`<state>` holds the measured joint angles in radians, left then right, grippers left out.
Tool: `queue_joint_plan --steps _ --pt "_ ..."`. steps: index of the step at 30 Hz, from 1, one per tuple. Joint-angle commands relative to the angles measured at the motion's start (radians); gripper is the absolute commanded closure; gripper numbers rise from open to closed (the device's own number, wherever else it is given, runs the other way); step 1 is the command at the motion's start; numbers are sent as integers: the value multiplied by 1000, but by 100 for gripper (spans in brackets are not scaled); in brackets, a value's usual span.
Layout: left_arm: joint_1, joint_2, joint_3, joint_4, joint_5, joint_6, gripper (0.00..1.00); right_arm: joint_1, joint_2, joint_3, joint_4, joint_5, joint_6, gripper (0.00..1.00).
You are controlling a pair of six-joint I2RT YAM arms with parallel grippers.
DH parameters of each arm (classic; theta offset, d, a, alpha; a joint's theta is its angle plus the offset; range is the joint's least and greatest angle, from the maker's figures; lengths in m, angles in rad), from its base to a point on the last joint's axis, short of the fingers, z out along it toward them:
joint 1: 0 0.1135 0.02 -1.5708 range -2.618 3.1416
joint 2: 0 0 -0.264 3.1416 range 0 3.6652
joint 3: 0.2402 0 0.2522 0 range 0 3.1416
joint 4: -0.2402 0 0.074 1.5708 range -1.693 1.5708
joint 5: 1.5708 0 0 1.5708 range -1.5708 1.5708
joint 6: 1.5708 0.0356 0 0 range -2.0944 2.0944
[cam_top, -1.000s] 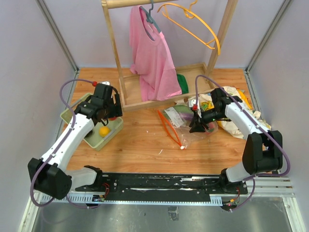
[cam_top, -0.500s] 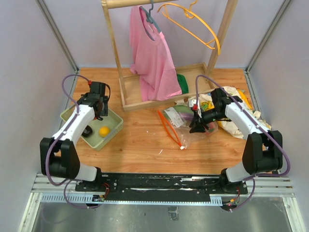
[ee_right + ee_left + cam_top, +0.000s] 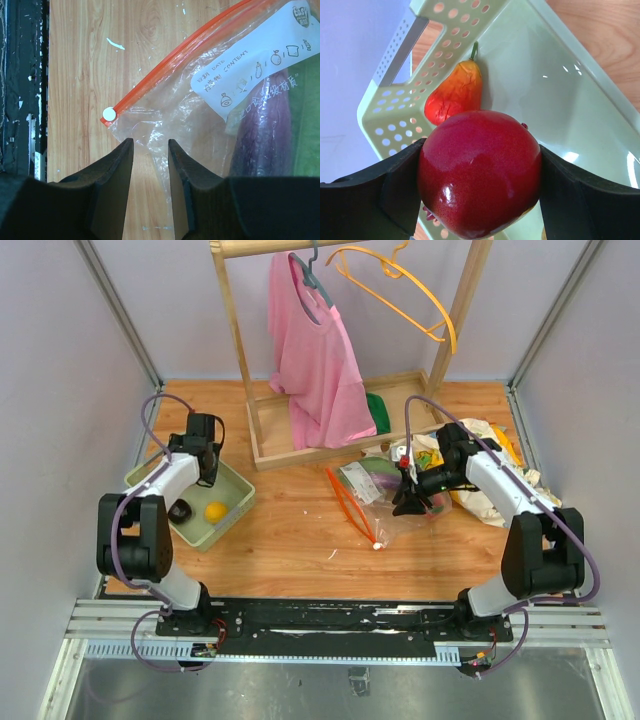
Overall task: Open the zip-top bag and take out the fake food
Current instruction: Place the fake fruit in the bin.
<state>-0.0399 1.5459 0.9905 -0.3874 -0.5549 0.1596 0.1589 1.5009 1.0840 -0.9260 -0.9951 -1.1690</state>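
The right gripper (image 3: 150, 150) hangs over the near corner of the zip-top bag (image 3: 160, 107), jaws a little apart with clear film in the gap; whether they pinch it I cannot tell. A purple piece (image 3: 265, 130) of fake food lies inside, beyond the fingers. Across the table, the left gripper (image 3: 480, 172) clamps a red fruit (image 3: 480, 145) above the pale green tray (image 3: 580, 100), where an orange pear (image 3: 455, 92) lies.

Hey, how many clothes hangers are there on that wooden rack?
2. A grey-green hanger carries the pink shirt on the wooden rack. An empty orange hanger hangs to its right. The shirt could hide another, but none shows.
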Motion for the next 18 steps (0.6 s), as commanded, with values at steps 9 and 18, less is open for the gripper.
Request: queue_joint_plan --steps 9,18 --pt "20 158 33 187 -146 128 98 -19 22 14 -36 -38 -13 65" --pt "23 228 62 262 -194 176 84 -18 35 15 -37 -39 -16 65"
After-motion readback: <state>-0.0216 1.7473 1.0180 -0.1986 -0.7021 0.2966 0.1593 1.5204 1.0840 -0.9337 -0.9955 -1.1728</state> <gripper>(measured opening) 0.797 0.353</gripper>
